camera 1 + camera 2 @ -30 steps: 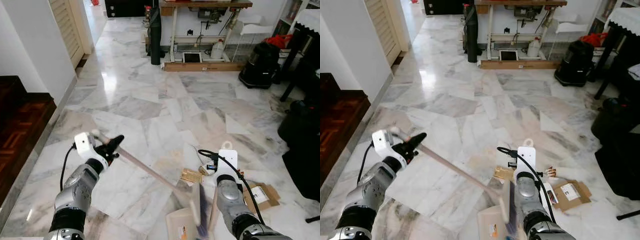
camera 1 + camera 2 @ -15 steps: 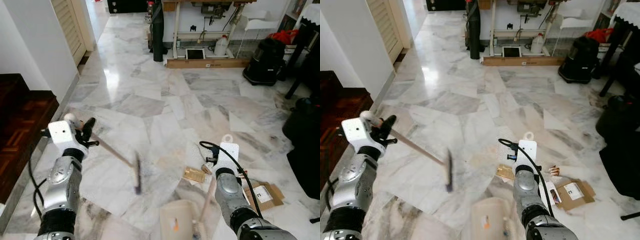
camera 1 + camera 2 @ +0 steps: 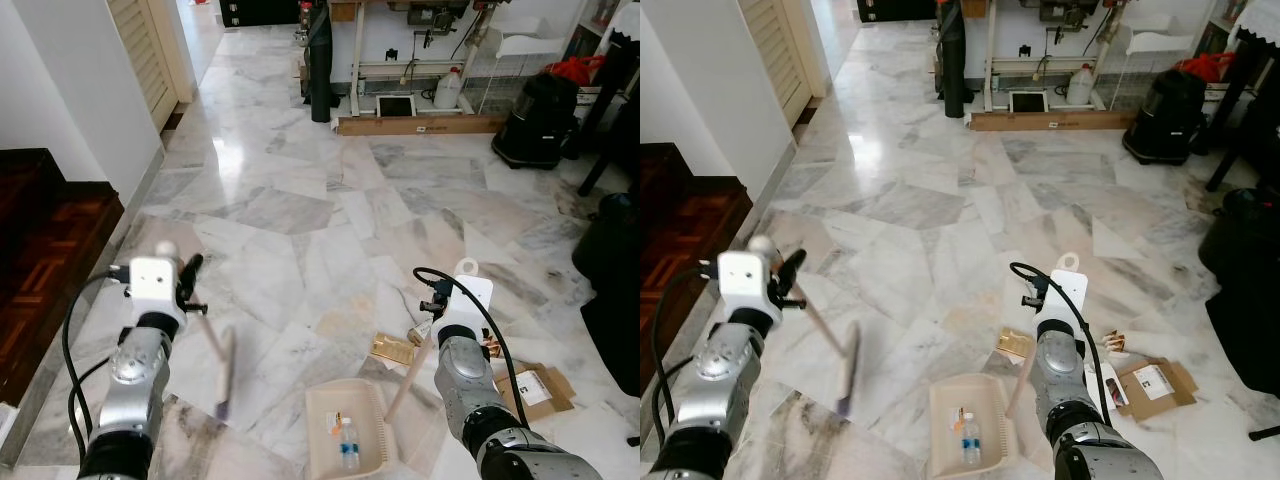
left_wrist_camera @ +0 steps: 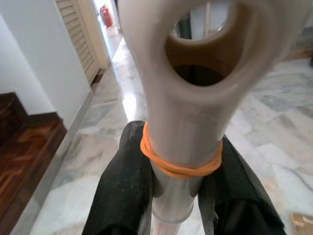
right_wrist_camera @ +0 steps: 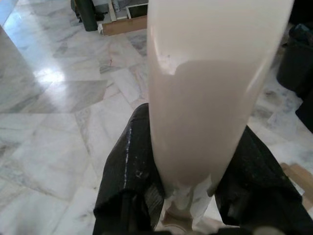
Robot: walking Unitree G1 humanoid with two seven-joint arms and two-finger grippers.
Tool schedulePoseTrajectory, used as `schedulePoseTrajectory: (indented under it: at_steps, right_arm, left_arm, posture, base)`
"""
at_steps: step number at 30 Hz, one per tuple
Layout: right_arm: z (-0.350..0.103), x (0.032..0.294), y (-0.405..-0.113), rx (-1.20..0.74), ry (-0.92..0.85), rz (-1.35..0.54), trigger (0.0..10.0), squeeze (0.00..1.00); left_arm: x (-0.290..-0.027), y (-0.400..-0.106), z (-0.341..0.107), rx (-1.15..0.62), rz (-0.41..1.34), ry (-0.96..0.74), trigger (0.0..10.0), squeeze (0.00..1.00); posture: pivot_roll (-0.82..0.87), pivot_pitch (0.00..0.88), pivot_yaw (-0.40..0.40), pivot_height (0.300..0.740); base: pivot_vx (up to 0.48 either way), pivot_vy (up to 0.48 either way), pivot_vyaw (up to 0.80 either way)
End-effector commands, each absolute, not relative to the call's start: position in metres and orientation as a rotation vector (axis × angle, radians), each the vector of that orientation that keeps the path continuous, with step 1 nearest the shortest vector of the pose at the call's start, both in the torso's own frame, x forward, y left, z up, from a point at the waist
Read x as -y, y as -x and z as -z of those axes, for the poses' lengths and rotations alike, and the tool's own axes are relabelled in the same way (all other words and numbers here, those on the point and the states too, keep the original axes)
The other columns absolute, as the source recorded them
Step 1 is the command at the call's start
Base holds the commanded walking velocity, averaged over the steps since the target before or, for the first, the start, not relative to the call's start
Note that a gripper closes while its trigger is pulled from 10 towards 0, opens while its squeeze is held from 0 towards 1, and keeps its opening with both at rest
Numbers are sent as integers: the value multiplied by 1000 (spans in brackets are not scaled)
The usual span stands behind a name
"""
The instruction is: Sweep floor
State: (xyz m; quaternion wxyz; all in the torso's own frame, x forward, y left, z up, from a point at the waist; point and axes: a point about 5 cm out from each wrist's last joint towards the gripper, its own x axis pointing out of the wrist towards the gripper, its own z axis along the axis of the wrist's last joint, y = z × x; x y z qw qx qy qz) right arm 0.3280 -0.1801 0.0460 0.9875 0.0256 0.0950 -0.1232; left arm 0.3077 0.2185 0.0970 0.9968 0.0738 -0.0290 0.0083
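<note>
Left gripper [image 4: 178, 196] at about 8 o'clock in the head views, jaws clamped on the pale plastic broom handle [image 4: 183, 122] just below its hanging hole and an orange rubber band [image 4: 181, 164]. Broom angled down toward 5 o'clock from there, its blurred bristle head [image 3: 224, 375] at the grey-veined white marble floor [image 3: 300, 210] — contact with the floor hard to judge through the blur. Right gripper [image 5: 188, 196] at about 4 o'clock, jaws closed round the cream upright handle [image 5: 215, 98] of the beige plastic dustpan [image 3: 346, 435], pan resting on the floor at 6 o'clock, between the two arms. Inside the pan: a small clear bottle [image 3: 346, 440] and a scrap with an orange mark [image 3: 336, 423]. Flattened brown cardboard pieces [image 3: 540, 385] on the floor at 4 o'clock, a small tan packet [image 3: 391, 348] just beside the dustpan handle. Black vacuum cleaner [image 3: 535, 125] at 2 o'clock, dark wooden step [image 3: 45, 250] at 9 o'clock.
</note>
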Motion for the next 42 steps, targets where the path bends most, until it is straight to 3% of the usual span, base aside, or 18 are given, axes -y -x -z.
schedulePoseTrajectory:
  at_steps: [1, 15, 37, 42]
  right_arm:
    - [-64, 178, -338, -95, -99, 252, 10000, 0]
    - [-65, 178, -338, -74, -206, 254, 10000, 0]
    - [-63, 176, -322, 30, -180, 214, 10000, 0]
    - [-62, 177, -320, 42, -187, 215, 10000, 0]
  left_arm:
    - [-213, -310, -102, 100, 10, -174, 10000, 0]
    - [-199, -309, -90, 89, 44, -162, 10000, 0]
    - [-177, -307, -91, 138, 70, -76, 10000, 0]
    - [-177, -309, -92, 146, 64, -74, 10000, 0]
  posture:
    - [122, 0, 57, 740]
    - [119, 0, 39, 740]
    - [88, 0, 14, 740]
    - [88, 0, 8, 740]
  base:
    - [0, 0, 0]
    - [0, 0, 0]
    - [0, 0, 0]
    - [0, 0, 740]
